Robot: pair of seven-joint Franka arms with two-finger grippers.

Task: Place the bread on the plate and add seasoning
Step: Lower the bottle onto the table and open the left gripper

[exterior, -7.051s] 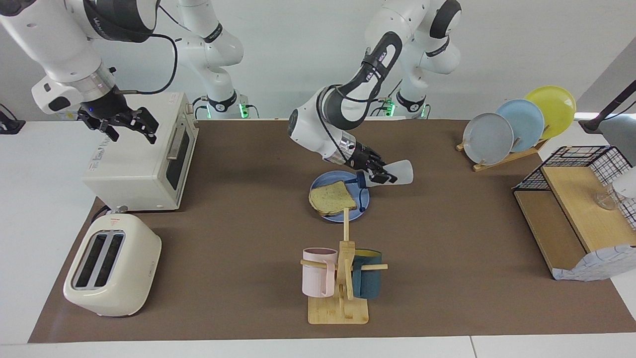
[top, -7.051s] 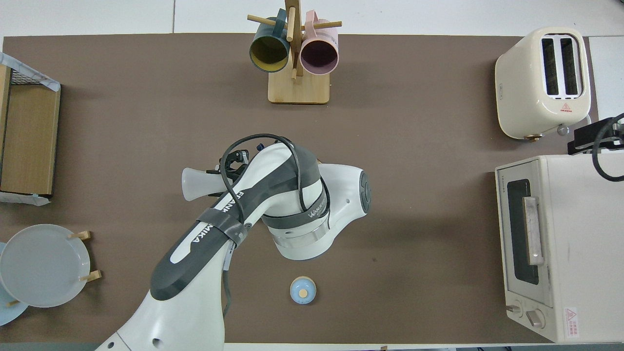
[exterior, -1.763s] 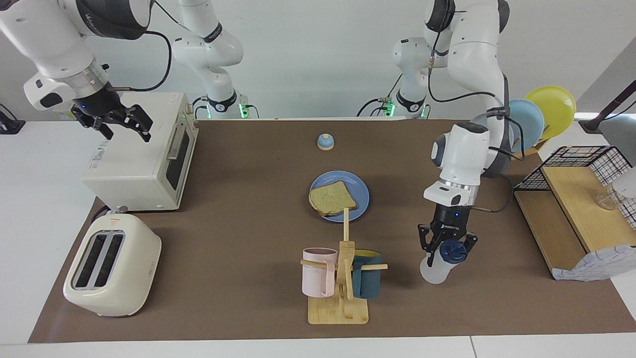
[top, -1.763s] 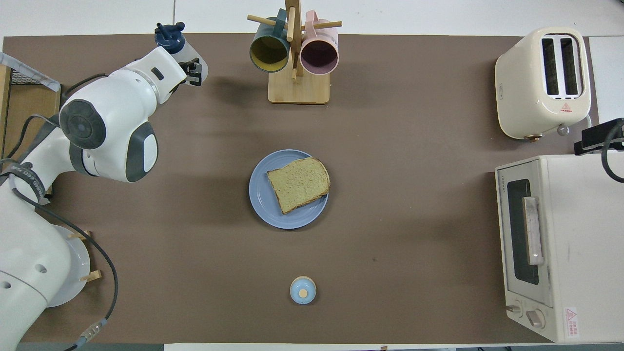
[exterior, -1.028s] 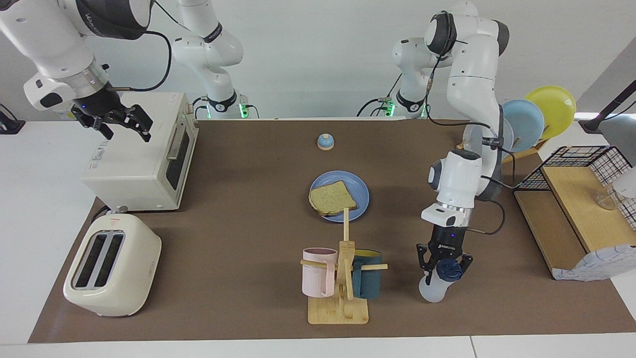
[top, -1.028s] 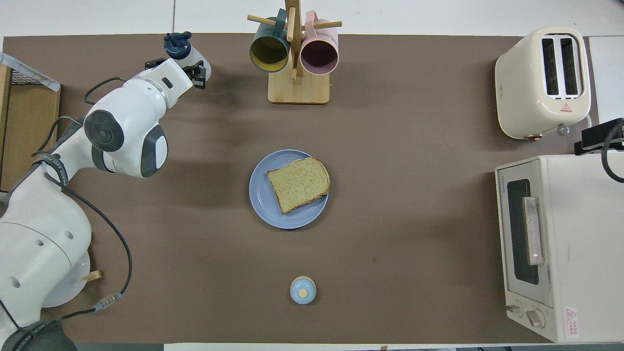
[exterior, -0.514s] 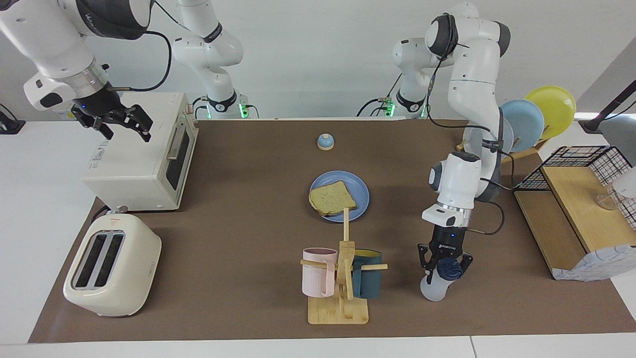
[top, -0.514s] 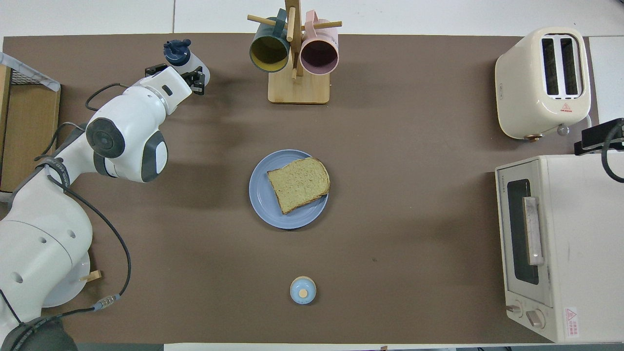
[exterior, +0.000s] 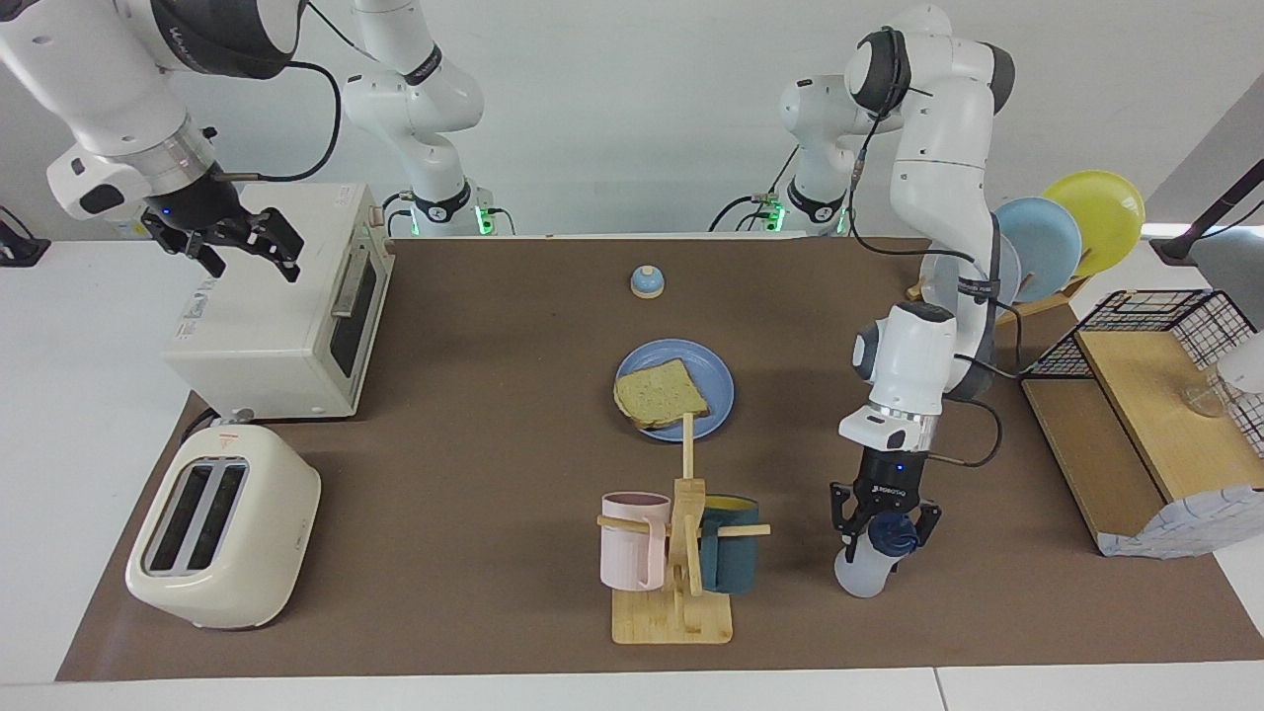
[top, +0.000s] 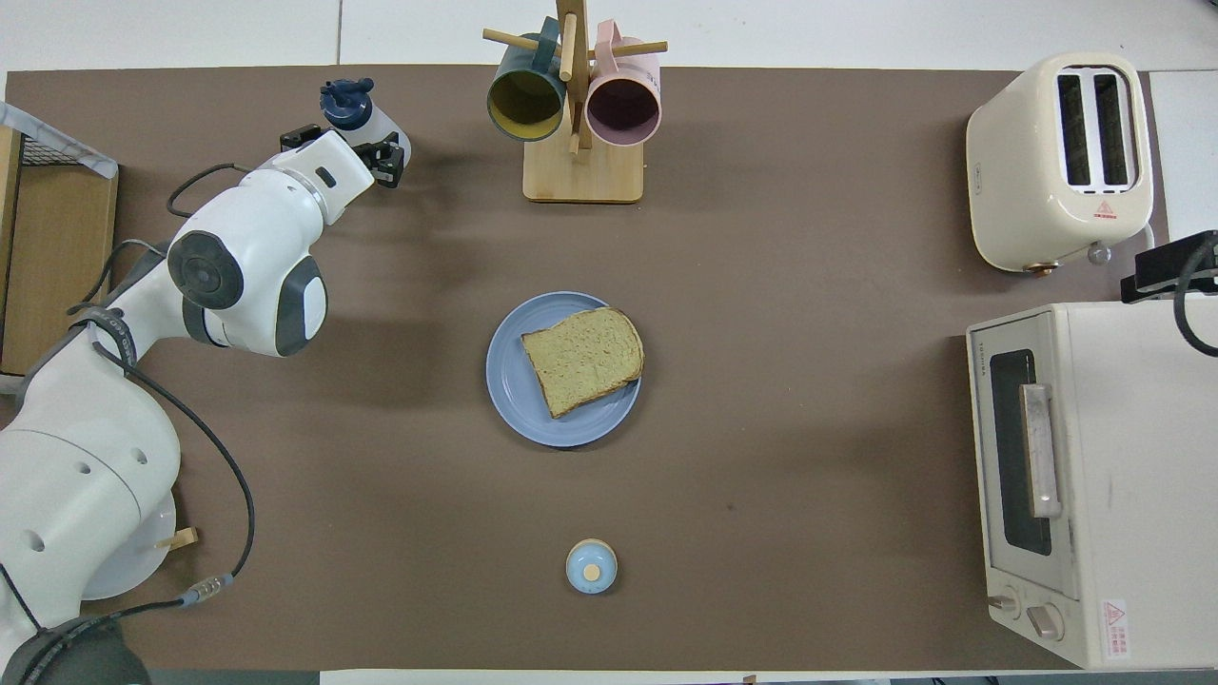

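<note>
Seasoning (exterior: 867, 568) lowered onto mat beside mug rack (exterior: 681, 553), left gripper (exterior: 886, 521) tilted, jaws loosening around its neck, right gripper (exterior: 237, 247) spread wide over oven (exterior: 267, 316).

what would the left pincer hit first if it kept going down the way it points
The left pincer points down at a slant around the small translucent white bottle with a dark navy cap, so it would probably meet that bottle's shoulder first, then the brown table mat under it.

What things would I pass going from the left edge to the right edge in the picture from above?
Wooden shelf → seasoning bottle → mug rack → toaster
</note>
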